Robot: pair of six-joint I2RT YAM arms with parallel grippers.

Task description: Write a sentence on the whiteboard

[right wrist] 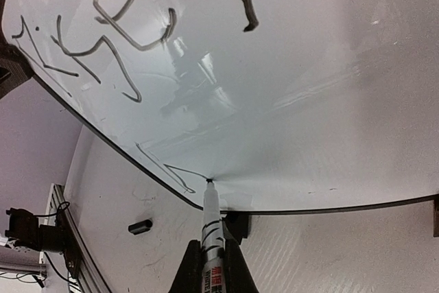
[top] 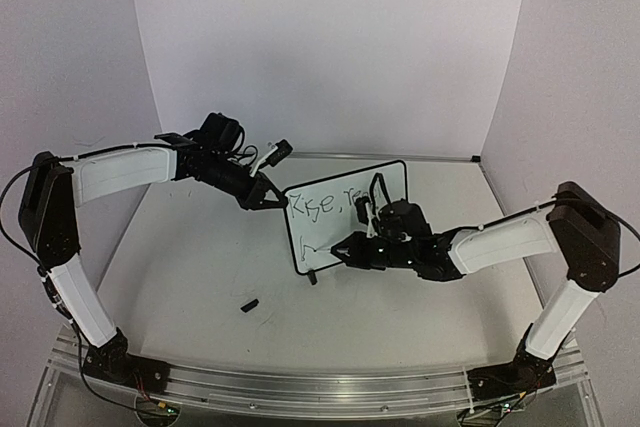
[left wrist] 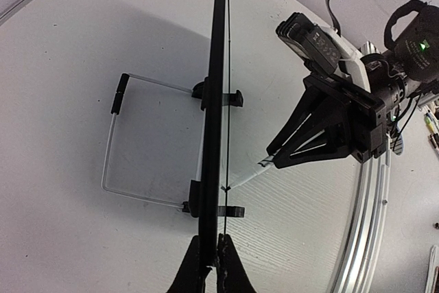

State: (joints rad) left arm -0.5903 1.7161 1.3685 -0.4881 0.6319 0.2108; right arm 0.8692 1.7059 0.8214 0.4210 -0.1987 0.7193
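Note:
The whiteboard (top: 340, 209) stands upright mid-table on small black feet. The sentence (top: 325, 205) shows as dark lettering along its top line, with a first stroke of a second line (right wrist: 164, 169) low on the left. My left gripper (top: 272, 199) is shut on the board's top left edge; in the left wrist view the board (left wrist: 214, 101) runs edge-on between the fingers (left wrist: 212, 269). My right gripper (top: 345, 249) is shut on a white marker (right wrist: 211, 221), whose tip touches the board (right wrist: 309, 101) at the end of the lower stroke.
The marker's black cap (top: 249, 303) lies on the table in front of the board, also in the right wrist view (right wrist: 140, 226). A wire stand (left wrist: 116, 145) props the board from behind. White walls enclose the back and sides. An aluminium rail (top: 300, 382) runs along the near edge.

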